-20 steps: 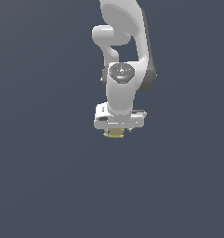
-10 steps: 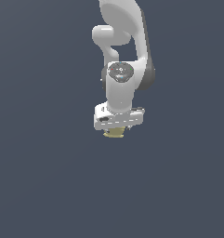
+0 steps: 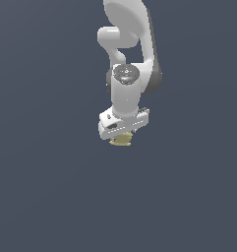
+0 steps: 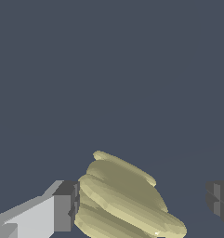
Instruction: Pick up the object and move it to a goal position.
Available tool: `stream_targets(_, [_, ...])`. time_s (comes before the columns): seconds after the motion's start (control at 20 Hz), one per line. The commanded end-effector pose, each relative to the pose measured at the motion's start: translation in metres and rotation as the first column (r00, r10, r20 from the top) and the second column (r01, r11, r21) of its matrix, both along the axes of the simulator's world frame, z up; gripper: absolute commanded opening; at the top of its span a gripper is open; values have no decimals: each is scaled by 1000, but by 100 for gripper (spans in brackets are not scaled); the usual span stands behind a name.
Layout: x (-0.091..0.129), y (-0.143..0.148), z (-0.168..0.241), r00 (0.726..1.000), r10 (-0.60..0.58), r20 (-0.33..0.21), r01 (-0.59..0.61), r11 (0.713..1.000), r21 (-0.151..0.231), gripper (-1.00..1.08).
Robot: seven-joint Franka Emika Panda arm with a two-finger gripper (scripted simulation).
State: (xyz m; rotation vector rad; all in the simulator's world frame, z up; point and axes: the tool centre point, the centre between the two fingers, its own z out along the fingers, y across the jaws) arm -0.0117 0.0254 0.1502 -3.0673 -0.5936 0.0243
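The white, blocky gripper (image 3: 122, 136) hangs from the white arm (image 3: 127, 59), and the small lumpy tan-yellow object with ridged lobes (image 3: 121, 140) sits directly under it, at six o'clock from the wrist. In the wrist view the object (image 4: 125, 200) touches one dark finger pad (image 4: 69, 204) — the other finger (image 4: 219, 197) stands well apart, so the jaws are spread rather than pinching.

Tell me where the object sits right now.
In the exterior view, the object sits near centre, directly under the white gripper; the wrist view shows it between the jaws.
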Motion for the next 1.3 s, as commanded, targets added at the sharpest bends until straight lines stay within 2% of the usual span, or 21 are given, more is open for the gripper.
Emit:
stream_targets(0.0, [-3, -1, 0, 998, 67, 2, -67, 998, 1, 100])
stream_targets(0.3, [-11, -3, -1, 975, 223, 7, -223, 975, 2, 100])
stream_targets(0.6, [-18, -5, -1, 927, 375, 11, -375, 927, 1, 100])
stream_targets(0.9, [-26, -7, -2, 856, 517, 15, -517, 856, -1, 100])
stream_targets(1.25, [-35, -9, -3, 746, 666, 18, -666, 746, -4, 100])
